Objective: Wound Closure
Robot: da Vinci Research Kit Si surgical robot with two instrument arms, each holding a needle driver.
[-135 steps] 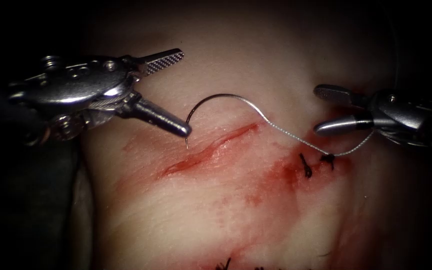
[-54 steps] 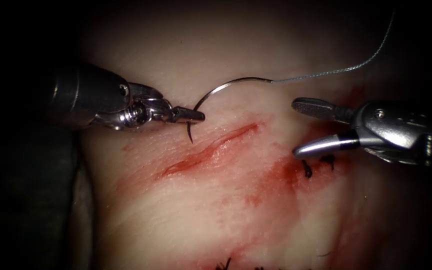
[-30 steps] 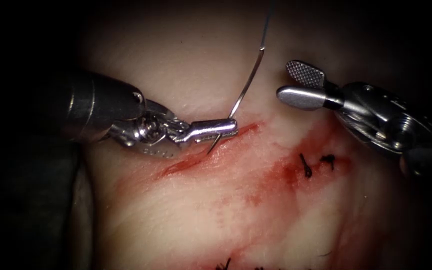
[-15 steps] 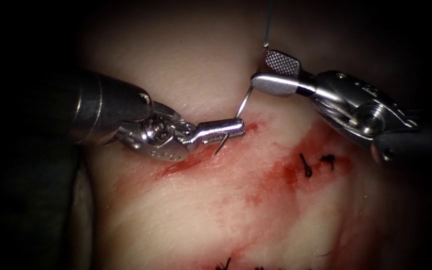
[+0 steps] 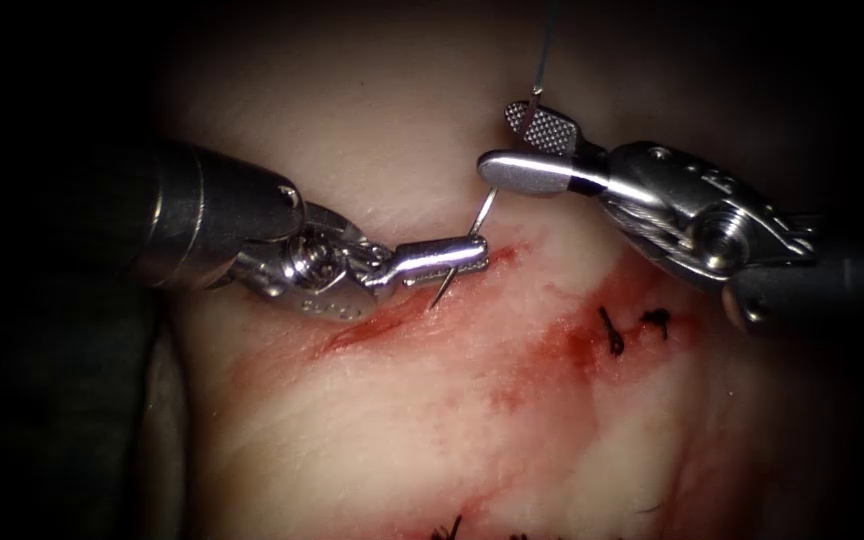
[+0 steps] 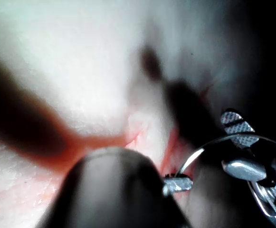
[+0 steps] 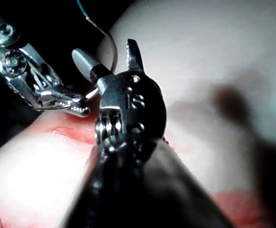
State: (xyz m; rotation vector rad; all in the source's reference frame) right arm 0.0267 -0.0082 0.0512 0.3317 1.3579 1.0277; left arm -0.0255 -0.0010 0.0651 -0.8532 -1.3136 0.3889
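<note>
Left gripper (image 5: 457, 256) clamping needle (image 5: 479, 213) near tip, right gripper (image 5: 520, 146) open around it

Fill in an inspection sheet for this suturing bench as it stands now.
Surface: tissue, pale, smeared with red fluid.
Cut: open slit running diagonally; left tool's tip lies over its upper end.
Needle: needle held near its point by the left tool; point sticks out below the jaws, over the cut, whether touching the tissue cannot be told; its rear part rises between the right tool's jaws.
Thread: thread runs up from the needle's tail.
Clutter: two dark knots right of the cut; cut ends at the lower edge.
Grippers: left tool shut on the needle; right tool open around the needle.
Cables: nothing seen.
Surroundings: dark.
</note>
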